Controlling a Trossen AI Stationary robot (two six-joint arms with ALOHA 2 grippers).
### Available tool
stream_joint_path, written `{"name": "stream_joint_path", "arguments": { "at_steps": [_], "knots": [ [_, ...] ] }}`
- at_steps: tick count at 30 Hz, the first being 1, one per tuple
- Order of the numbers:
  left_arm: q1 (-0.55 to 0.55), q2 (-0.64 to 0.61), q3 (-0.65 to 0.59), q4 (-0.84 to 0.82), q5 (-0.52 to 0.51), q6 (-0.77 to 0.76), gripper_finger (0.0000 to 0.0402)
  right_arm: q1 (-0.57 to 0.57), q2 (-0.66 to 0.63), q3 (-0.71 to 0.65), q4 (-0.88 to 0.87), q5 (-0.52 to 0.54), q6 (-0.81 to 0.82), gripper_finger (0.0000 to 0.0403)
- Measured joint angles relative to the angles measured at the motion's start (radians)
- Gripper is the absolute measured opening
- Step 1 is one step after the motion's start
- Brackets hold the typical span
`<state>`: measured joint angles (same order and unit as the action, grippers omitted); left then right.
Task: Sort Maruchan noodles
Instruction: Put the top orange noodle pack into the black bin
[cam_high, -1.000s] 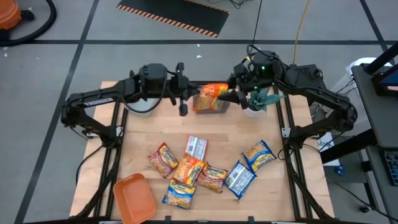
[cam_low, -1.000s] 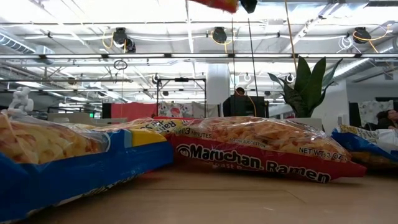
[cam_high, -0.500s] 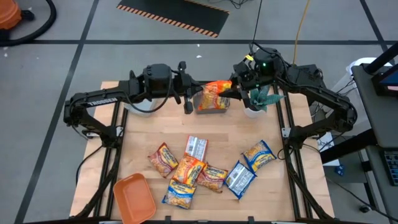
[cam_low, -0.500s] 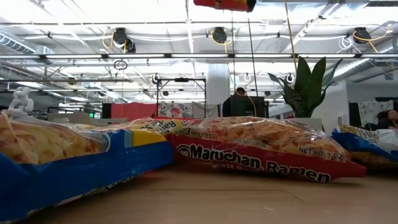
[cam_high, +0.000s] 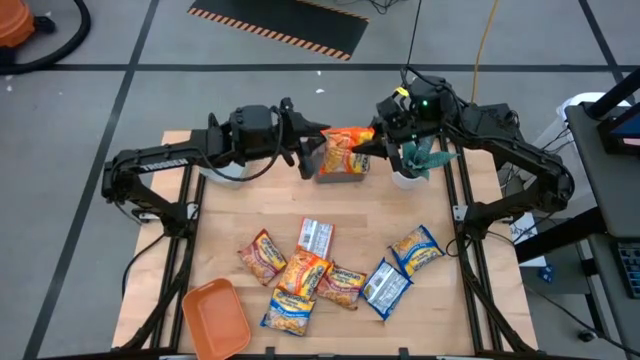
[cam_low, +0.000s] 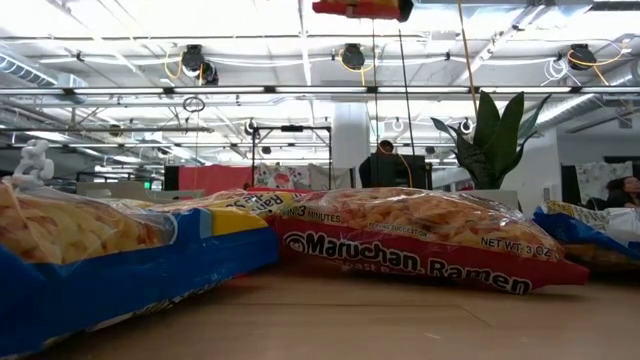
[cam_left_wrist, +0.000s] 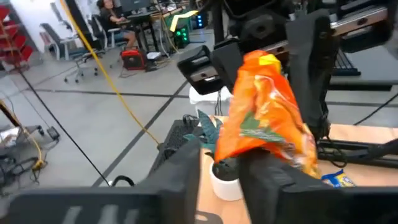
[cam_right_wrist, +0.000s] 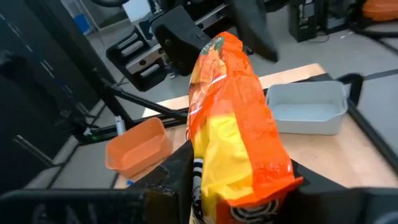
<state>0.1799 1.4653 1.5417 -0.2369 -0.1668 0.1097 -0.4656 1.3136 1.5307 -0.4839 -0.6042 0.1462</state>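
The right tool (cam_right_wrist: 239, 180) grips an orange packet (cam_right_wrist: 233, 118); the left tool (cam_high: 312, 152) has opened. A red packet (cam_low: 420, 245) on the surface (cam_low: 330, 320) reads "Maruchan Ramen".

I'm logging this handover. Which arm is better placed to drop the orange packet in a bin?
Right. The right gripper grips the orange crinkly plastic ramen packet above the grey bin; the left gripper has opened.
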Motion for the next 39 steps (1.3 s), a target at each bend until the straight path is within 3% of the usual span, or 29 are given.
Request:
{"name": "stream_joint_path", "arguments": {
  "at_steps": [5, 9, 12, 20, 27, 35, 39],
  "knots": [
    [0.001, -0.011, 0.001, -0.016, -0.052, -0.104, 0.0221, -0.005, -0.001, 0.000, 0.015, 0.018, 0.066, 0.0116],
    [0.031, -0.047, 0.001, -0.104, -0.063, -0.259, 0.0253, -0.006, -0.001, 0.000, 0.018, 0.107, 0.102, 0.0121],
    [0.070, -0.078, 0.002, -0.242, -0.060, -0.371, 0.0256, -0.008, -0.001, 0.000, 0.019, 0.189, 0.105, 0.0119],
    [0.131, -0.139, 0.001, -0.620, 0.015, -0.490, 0.0257, -0.007, 0.000, 0.000, 0.023, 0.406, 0.166, 0.0118],
    [0.132, -0.140, 0.001, -0.752, 0.037, -0.540, 0.0257, -0.007, 0.000, 0.000, 0.039, 0.631, 0.332, 0.0117],
    [0.133, -0.141, 0.001, -0.760, 0.071, -0.519, 0.0257, -0.003, 0.000, -0.066, 0.077, 0.663, 0.437, 0.0119],
    [0.133, -0.141, 0.001, -0.760, 0.105, -0.467, 0.0257, 0.010, 0.000, -0.157, 0.184, 0.664, 0.527, 0.0118]
  ]
}}
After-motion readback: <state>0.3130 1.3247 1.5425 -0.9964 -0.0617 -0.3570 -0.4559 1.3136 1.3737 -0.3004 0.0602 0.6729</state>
